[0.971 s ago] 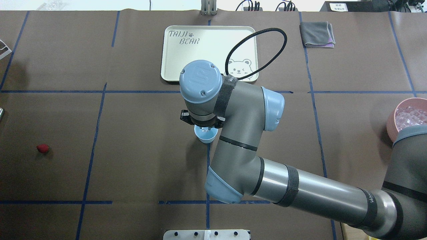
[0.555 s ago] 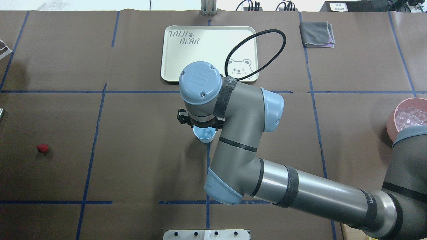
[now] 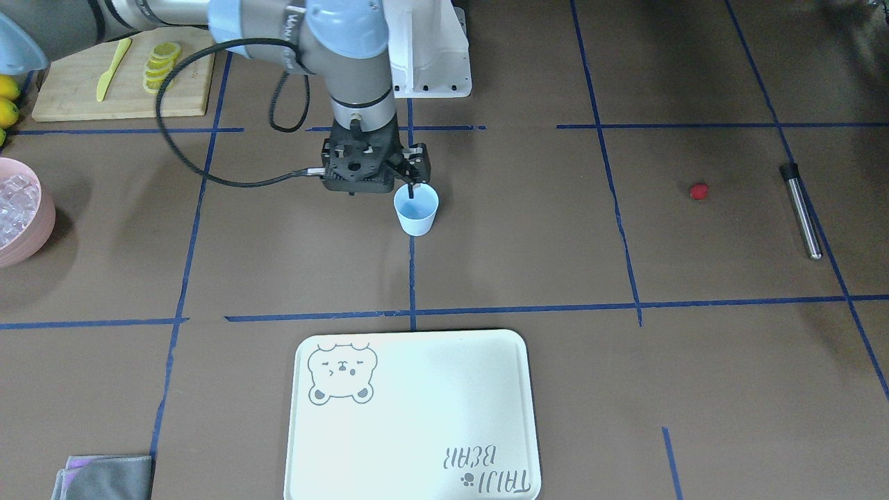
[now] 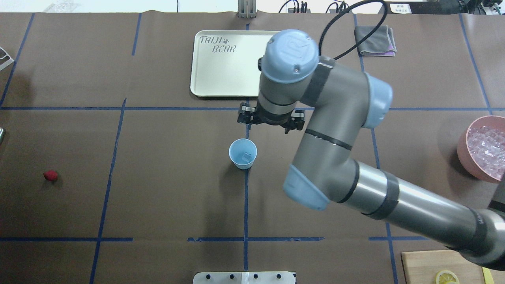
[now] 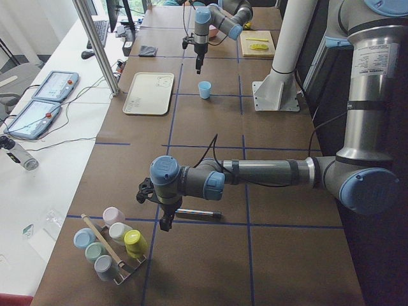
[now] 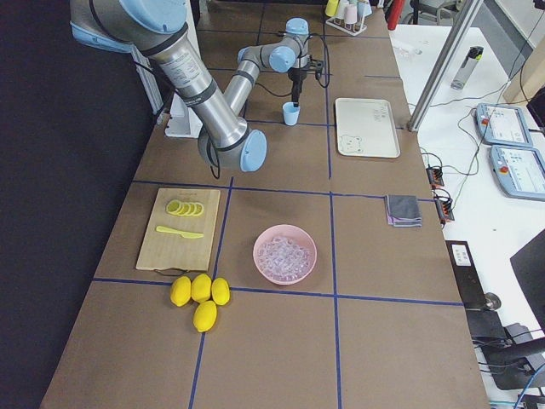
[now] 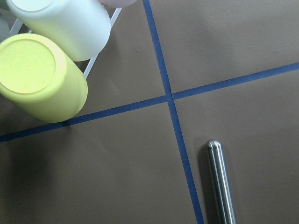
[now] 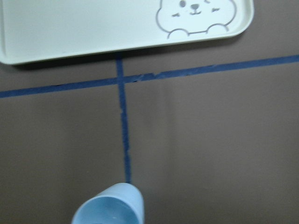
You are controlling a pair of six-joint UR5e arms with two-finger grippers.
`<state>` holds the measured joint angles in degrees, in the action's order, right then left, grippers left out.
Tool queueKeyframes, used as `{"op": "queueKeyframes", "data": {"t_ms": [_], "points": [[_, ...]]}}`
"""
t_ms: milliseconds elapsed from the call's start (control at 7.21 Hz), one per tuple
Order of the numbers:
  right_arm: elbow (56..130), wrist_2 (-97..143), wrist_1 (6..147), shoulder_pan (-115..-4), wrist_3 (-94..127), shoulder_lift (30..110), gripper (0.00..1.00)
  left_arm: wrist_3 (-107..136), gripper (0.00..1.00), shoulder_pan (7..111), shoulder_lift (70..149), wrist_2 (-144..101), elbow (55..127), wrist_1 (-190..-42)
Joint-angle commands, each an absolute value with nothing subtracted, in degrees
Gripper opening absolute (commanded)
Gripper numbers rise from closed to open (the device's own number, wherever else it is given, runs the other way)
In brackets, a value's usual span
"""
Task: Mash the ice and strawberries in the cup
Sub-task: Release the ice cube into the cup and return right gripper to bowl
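1. Far to the left of the cup (image 4: 242, 154), past the overhead view's edge, the left gripper (image 5: 165, 223) hangs high above a steel rod (image 7: 219, 182) that lies on the table. A rack of coloured tumblers (image 5: 111, 245) stands near it. Its fingers show only from the side camera, so I cannot tell whether they are spread or closed.
2. Well left of the cup, the strawberry (image 4: 50, 175) lies alone on the brown mat.
3. The cup stands upright on a blue tape line, with one ice cube (image 4: 246, 157) resting inside it.
4. Above the cup, on the side towards the tray (image 4: 221, 75), the right gripper (image 3: 411, 189) points its fingers down, apart from the rim. No object shows at their tips. They are wide open.
5. Far right of the cup, a pink bowl (image 4: 463, 150) holds a heap of ice cubes (image 4: 487, 148).
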<state>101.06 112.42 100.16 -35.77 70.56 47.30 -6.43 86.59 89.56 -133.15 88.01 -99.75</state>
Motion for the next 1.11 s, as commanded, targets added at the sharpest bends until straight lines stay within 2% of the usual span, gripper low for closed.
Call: {"op": "queueKeyframes", "data": {"t_ms": [0,416,694,971], "points": [[112.1,116.9,100.1,-42.7,55.8,61.5,0.99,-6.6,1.00,86.6,89.6,-133.2,87.5,-99.8],[116.9,125.0,99.5,-57.5,23.1,81.3,0.99,-6.8,1.00,86.0,89.5,-133.2,87.3,-99.8],[116.5,126.9,99.7,-66.2,0.5,90.4,0.99,-6.9,1.00,86.0,89.4,-133.2,87.3,-99.8],[116.4,127.6,99.4,-69.2,-11.7,95.3,0.99,-6.9,1.00,86.0,89.4,-133.2,87.4,-99.8]]}}
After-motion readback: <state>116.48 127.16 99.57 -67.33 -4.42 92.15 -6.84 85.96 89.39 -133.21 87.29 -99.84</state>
